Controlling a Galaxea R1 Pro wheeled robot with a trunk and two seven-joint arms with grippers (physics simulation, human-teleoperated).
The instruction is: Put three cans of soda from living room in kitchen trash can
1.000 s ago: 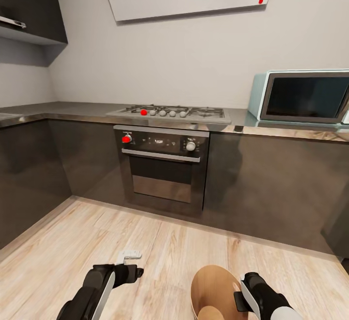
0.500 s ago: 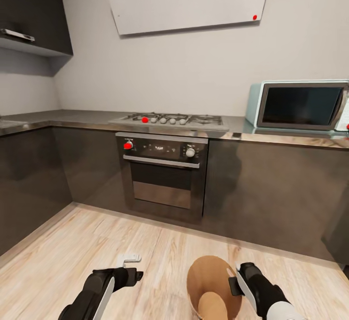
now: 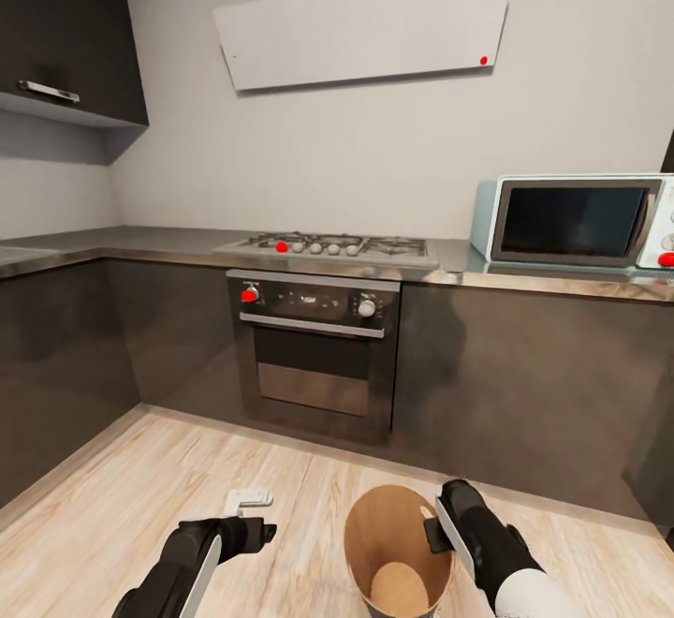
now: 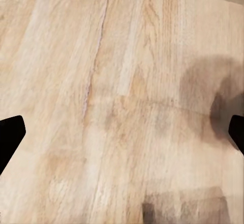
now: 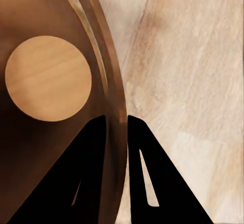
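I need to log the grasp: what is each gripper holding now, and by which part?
The right gripper holds the bin by its rim wall, one finger inside, one outside. The left gripper is open over bare floor, holding nothing.

A pale grey wall (image 3: 393,159) fills the upper frame, carrying a slanted white hood (image 3: 365,28). At centre, a gas hob (image 3: 328,246) sits over a built-in oven (image 3: 314,351) among dark grey cabinets (image 3: 524,384). A microwave (image 3: 571,222) stands at right on the steel surface (image 3: 140,242). Light wood floor (image 3: 140,487) spreads below.
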